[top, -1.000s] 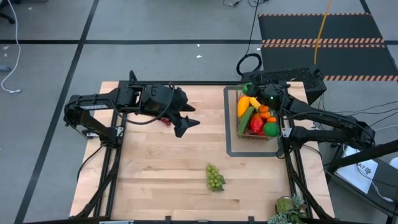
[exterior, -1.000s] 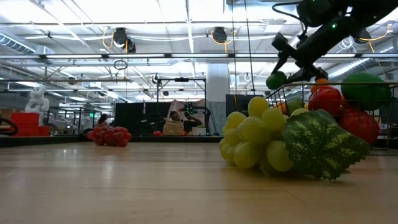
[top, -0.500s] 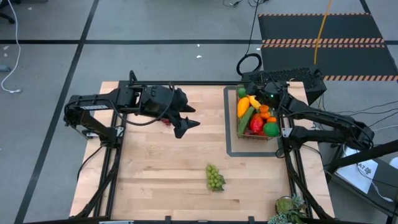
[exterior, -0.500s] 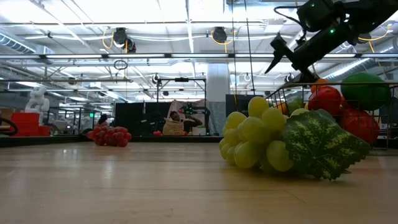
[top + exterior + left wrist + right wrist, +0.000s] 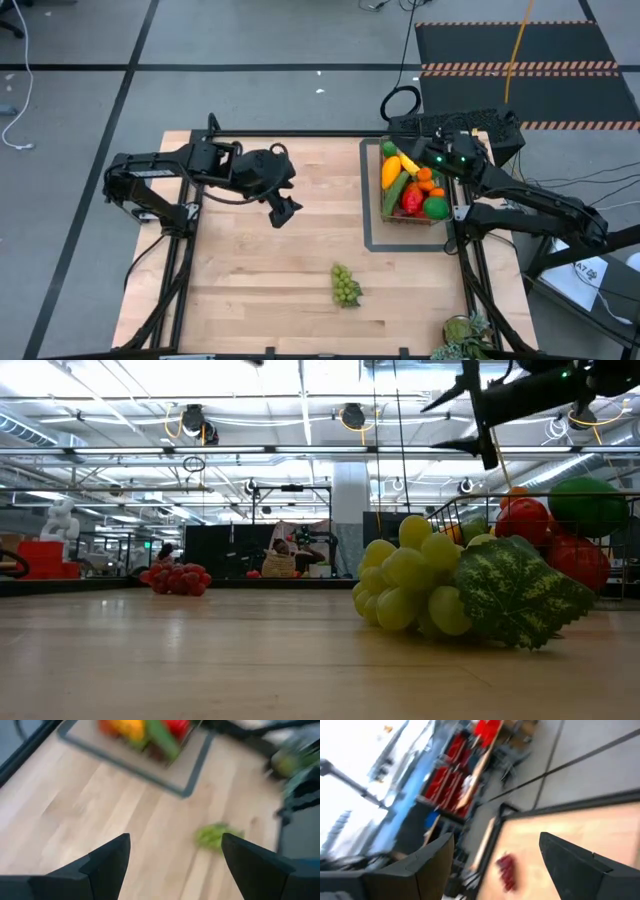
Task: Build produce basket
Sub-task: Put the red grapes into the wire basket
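- The green grapes [image 5: 345, 285] lie alone on the bench [image 5: 250, 300], toward its near edge and about midway across; judging from the high view, they are still to be fetched.
- From the left end effector [image 5: 281, 212], the bunch lies toward the near edge and a little toward the basket side, well apart. Its long axis runs roughly from the far edge to the near edge, with the leaf toward the near end.
- The left end effector hangs released over the middle of the bench, its two fingers [image 5: 107, 860] spread with nothing between them, and the grapes show ahead of it in its wrist view.
- The right end effector [image 5: 440, 152] is above the far end of the basket [image 5: 395, 218], fingers apart and empty; it points away across the bench.
- The left arm looks the nearer to the grapes, and bare wood lies between them, so nothing stands in its way.
- The basket sits on the flat dark tray frame [image 5: 368, 200] at the right side, already piled with produce: a yellow piece, a cucumber, oranges, red and green fruit.
- The red grapes [image 5: 267, 194] lie near the far edge, just behind the left arm, partly hidden by it.
- Carrying the green bunch to the basket means crossing toward the right arm, which could crowd the drop.
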Robot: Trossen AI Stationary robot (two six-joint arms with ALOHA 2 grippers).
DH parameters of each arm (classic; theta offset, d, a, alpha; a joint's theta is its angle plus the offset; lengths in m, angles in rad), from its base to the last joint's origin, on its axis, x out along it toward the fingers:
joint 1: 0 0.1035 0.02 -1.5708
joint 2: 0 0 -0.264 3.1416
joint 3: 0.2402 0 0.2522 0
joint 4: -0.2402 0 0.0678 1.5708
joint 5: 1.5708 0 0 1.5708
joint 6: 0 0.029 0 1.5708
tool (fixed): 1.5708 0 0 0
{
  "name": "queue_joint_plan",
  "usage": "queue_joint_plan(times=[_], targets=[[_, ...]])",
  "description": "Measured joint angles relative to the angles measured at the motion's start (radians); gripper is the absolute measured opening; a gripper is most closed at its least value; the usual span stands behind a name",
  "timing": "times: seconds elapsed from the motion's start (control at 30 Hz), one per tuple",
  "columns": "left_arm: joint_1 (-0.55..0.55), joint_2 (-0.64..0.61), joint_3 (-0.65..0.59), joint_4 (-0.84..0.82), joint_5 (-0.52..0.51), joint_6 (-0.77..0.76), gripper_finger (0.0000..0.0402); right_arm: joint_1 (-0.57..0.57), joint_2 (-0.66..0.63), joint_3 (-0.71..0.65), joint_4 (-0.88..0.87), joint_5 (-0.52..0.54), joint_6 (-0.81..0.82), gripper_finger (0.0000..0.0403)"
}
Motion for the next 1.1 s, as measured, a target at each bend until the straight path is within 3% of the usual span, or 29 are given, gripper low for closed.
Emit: queue_joint_plan(times=[0.2, 0.47, 0.73, 1.1], targets=[[0.075, 0.002, -0.003, -0.203, -0.013, 0.028, 0.0312, 0.083, -0.018, 0.0, -0.001, -0.024, 0.017, 0.0278], [0.279, 0.002, -0.128, -0.3, 0.031, 0.078, 0.0312, 0.18, -0.018, 0.0, -0.001, -0.023, 0.03, 0.0276], [0.481, 0.002, -0.355, -0.302, 0.097, 0.149, 0.0312, 0.238, -0.018, 0.0, 0.0, 0.003, 0.069, 0.0276], [0.784, 0.002, -0.616, -0.153, 0.099, 0.087, 0.0312, 0.285, -0.018, 0.0, -0.001, 0.034, 0.103, 0.0276]])
